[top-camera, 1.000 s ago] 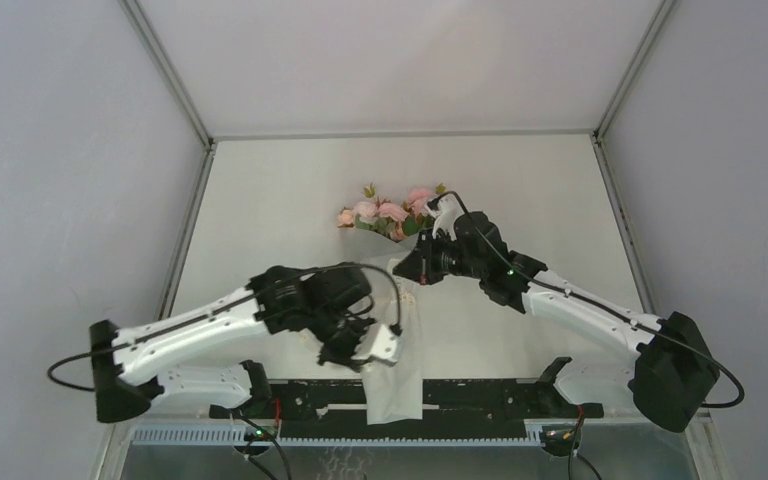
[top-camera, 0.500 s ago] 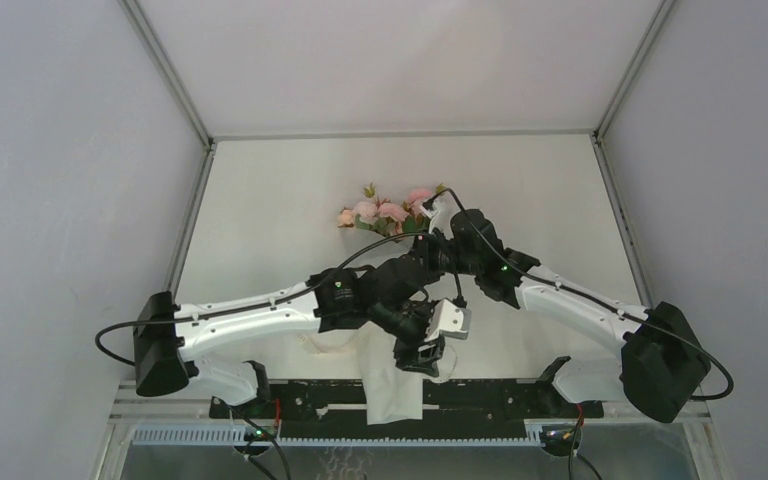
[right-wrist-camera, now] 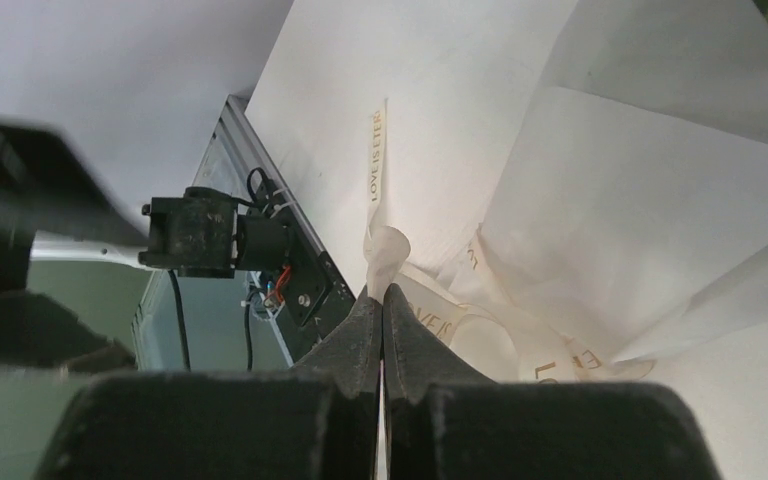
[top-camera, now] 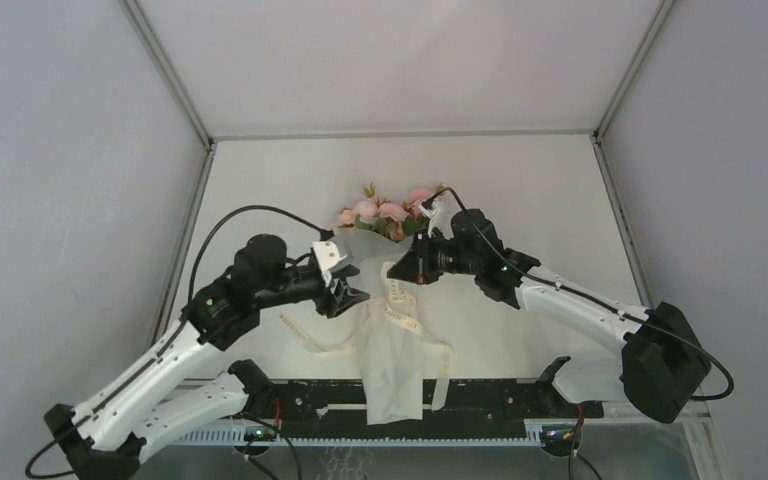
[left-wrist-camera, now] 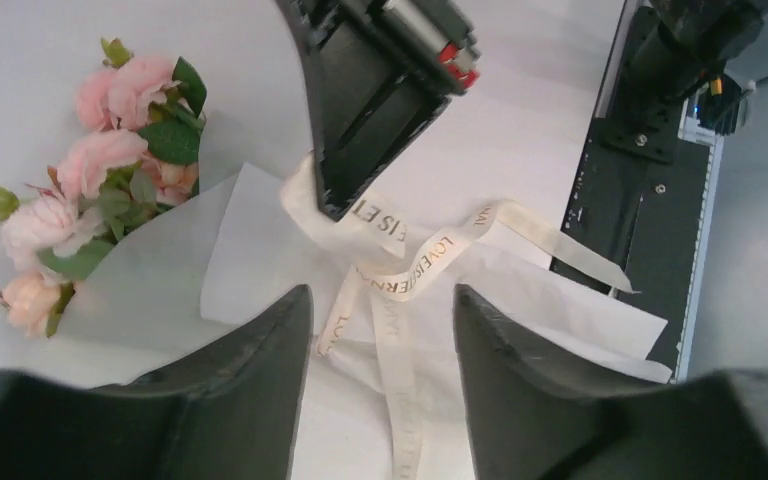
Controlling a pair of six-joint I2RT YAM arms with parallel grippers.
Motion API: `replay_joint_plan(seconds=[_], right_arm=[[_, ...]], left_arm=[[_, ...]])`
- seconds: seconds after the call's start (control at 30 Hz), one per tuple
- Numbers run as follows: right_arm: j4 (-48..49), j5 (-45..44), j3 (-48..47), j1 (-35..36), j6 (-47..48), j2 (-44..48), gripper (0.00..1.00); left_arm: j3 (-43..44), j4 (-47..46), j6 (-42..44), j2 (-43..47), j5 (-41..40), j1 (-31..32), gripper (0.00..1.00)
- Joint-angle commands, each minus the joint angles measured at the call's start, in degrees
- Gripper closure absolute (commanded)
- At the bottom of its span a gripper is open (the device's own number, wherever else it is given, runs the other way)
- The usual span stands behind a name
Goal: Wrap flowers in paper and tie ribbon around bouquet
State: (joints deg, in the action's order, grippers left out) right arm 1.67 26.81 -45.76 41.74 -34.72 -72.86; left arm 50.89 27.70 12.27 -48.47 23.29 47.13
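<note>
White paper point(left-wrist-camera: 160, 285) already sheathes the stems, so the wrapping half of the job looks done. The bouquet point(top-camera: 388, 350) lies on the table point(top-camera: 280, 180) with the pink flowers point(top-camera: 385, 212) at its far end. Its paper tail reaches back over the black rail point(top-camera: 500, 395) at the near edge.

What is left is the tie. The cream ribbon point(left-wrist-camera: 400, 285) is draped across the bouquet's middle, just below the blooms, where its strands cross and loop loosely over the paper. Its ends trail off to either side of the bouquet, and one reaches the rail beside the bouquet's stem end. From these angles I cannot tell whether that crossing is a first half-knot or only strands laid over each other. It sits slack rather than cinched against the paper, and no bow shows.

The right gripper point(right-wrist-camera: 380, 296) comes in from the bouquet's right side. Its jaws are pressed together on a fold of ribbon, which bulges out just past the fingertips. The left gripper point(left-wrist-camera: 380, 310) hovers on the bouquet's left side, level with the crossing. Its jaws are moderately parted with nothing between them, and the ribbon shows beyond the gap, untouched.

My reading is that the wrapping is complete and the ribbon is placed around the bouquet, with tightening and knotting yet to do. That will likely need the left gripper to take a free end and pull against the right.
</note>
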Motion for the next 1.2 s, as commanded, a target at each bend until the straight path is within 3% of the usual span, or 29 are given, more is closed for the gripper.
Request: replay_joint_plan(seconds=[0.0, 0.13, 0.27, 0.5, 0.87, 0.9, 0.97, 1.0, 1.1, 1.17], right_arm=[[2.78, -0.19, -0.56, 2.30, 0.60, 2.01, 1.00], [2.47, 0.52, -0.56, 3.58, 3.16, 2.58, 1.00], [3.03, 0.62, -0.56, 4.29, 4.58, 2.92, 1.00], [6.02, 1.69, -0.56, 4.30, 3.26, 1.72, 1.00], [8.08, 0.75, -0.53, 5.01, 1.68, 0.34, 1.00], [8.02, 0.62, -0.56, 5.10, 1.74, 0.09, 1.00], [7.43, 0.13, -0.56, 5.06, 1.86, -0.04, 1.00], [6.74, -0.25, -0.56, 4.84, 2.11, 0.27, 0.96], [1.51, -2.28, -0.56, 2.64, 3.51, 2.90, 0.76], [-4.43, -3.94, -0.56, -0.43, 4.16, 5.16, 0.68]], left_arm=[[-10.57, -11.60, -14.37, 2.27, 6.56, -7.12, 0.32], [-14.87, -20.91, -13.71, -1.26, 16.65, -9.54, 0.24], [-17.08, -25.62, -8.54, -3.64, 17.03, -9.60, 0.15], [-19.28, -33.91, -12.69, -7.54, 16.23, -9.82, 0.20], [-19.69, -37.68, -16.19, -10.58, 17.09, -9.80, 0.64], [-19.76, -37.75, -16.08, -10.47, 17.54, -9.75, 0.69], [-20.02, -37.85, -16.24, -9.97, 17.52, -9.82, 0.90], [-20.11, -37.77, -16.72, -9.71, 16.98, -9.81, 0.99], [-20.99, -35.71, -20.07, -8.73, 12.79, -10.81, 1.00], [-22.10, -33.17, -24.47, -8.27, 11.35, -12.54, 1.00]])
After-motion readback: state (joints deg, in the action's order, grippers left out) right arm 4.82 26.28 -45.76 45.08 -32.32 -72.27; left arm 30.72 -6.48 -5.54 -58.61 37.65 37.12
